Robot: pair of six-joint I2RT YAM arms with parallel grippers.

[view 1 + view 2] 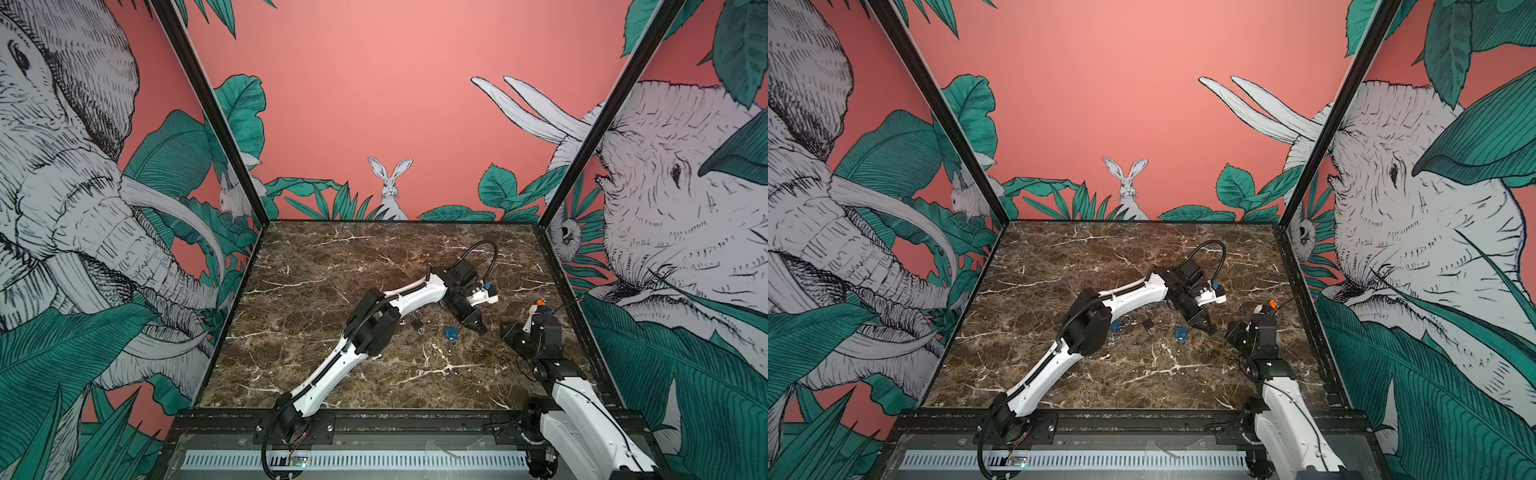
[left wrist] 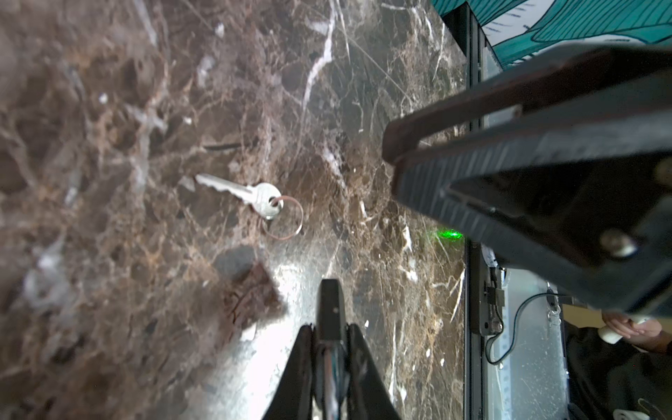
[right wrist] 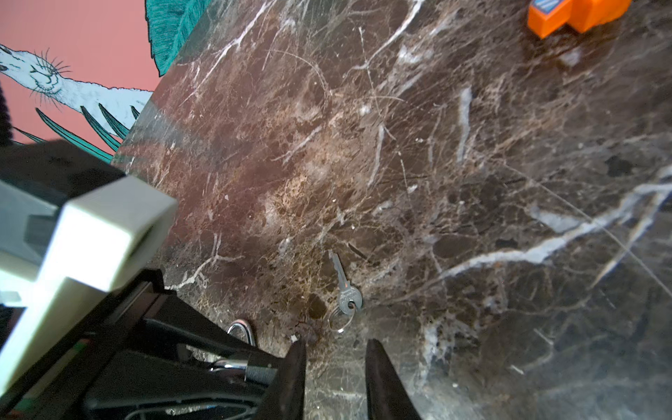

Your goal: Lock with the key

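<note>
Key [image 3: 345, 289] lies flat on tabletop [image 3: 472, 145] toward the right edge, its ring [image 3: 340, 322] nearest R gripper [image 3: 336, 345], whose jaws are apart & empty. L gripper [image 2: 329, 349] jaws are clamped on what looks like a padlock [image 2: 329, 305]. Pinch key by the bow w/ blade left free; flat metal may skid.

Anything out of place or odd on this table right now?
Nothing spilled or broken. The key lies loose on the table, in no lock, while the left claw grips a padlock and the right claw stands open, empty.
</note>
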